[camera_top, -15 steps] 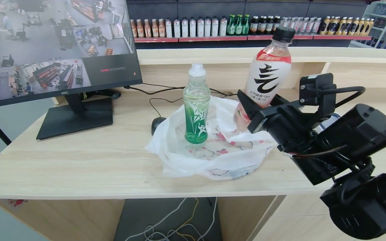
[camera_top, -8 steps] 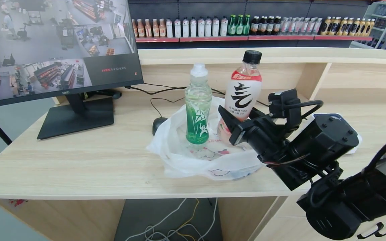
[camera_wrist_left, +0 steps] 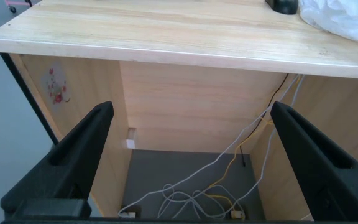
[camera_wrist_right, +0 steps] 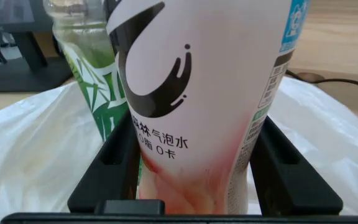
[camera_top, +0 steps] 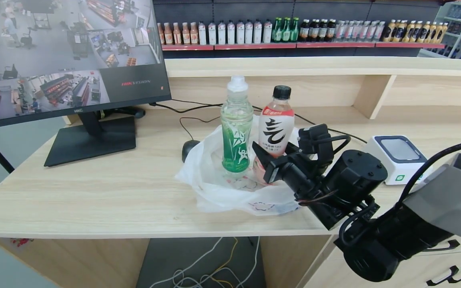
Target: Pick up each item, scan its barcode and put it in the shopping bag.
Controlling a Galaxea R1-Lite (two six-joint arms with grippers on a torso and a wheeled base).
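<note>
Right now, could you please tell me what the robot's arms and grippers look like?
The right arm is matte black, built of round bolted housings, with a boxy camera at the wrist and black cables looping along it. The right gripper and left gripper each have two flat, black, tapering fingers.

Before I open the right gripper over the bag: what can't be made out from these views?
- The pink bottle, its base: hidden by the right gripper and the folds of the shopping bag in the head view, and cut off at the picture's edge in the right wrist view. Whether it has touched down cannot be told.
- Its barcode: on no label face turned to either view.
</note>
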